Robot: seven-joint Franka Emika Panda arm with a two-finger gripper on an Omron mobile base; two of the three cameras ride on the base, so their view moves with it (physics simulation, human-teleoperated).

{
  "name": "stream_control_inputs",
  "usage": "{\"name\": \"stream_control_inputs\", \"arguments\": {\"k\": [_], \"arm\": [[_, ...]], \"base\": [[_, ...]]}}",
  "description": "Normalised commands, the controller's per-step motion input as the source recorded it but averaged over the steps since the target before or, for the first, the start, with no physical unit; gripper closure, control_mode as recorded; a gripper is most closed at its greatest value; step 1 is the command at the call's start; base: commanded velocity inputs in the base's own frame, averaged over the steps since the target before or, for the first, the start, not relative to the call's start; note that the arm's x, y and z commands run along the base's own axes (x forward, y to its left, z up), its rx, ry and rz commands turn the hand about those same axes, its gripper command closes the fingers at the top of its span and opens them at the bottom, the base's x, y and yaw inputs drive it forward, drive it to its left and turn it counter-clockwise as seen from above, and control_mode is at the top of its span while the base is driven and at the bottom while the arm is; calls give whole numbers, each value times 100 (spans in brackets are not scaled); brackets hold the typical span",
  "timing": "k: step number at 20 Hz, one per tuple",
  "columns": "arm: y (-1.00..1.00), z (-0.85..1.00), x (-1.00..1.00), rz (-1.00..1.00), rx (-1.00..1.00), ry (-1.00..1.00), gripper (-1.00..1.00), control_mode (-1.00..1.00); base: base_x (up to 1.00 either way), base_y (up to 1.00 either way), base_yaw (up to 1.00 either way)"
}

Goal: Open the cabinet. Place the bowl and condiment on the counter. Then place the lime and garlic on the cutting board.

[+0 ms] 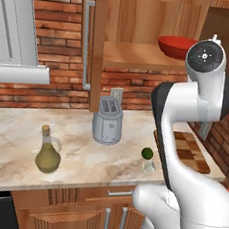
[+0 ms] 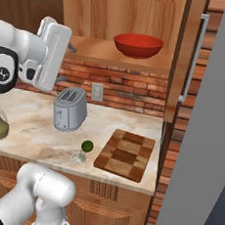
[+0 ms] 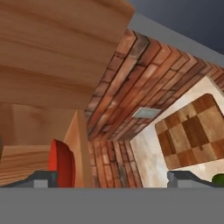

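No readable text anywhere

I find no words, numbers, brands or signs to read: the toaster [image 1: 108, 120], the olive-green condiment [image 1: 48, 152] on the near left of the counter [image 1: 13, 140] and the wall plate [image 2: 97, 91] on the far brick wall all look plain to me, and the round mark on the arm's dark joint cap [image 1: 205, 56] is too small to make out.

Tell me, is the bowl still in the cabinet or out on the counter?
In the cabinet: the red bowl sits on its shelf, doors swung open, above the counter.
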Motion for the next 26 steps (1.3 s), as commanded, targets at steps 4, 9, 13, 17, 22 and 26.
{"name": "stream_control_inputs", "arguments": {"k": [4,9,13,17,22,26], "arm": [[-10,5,22,3,0,0,-100,-100],[-22,10,10,6,0,0,-100,-100],[-18,3,14,5,0,0,-100,-100],[-6,0,20,4,0,3,-100,-100],[-1,3,23,3,0,4,-100,-100],[-2,12,19,3,0,2,-100,-100]], "base": [[0,0,0],[0,0,0],[0,0,0],[0,0,0],[0,0,0],[0,0,0]]}}
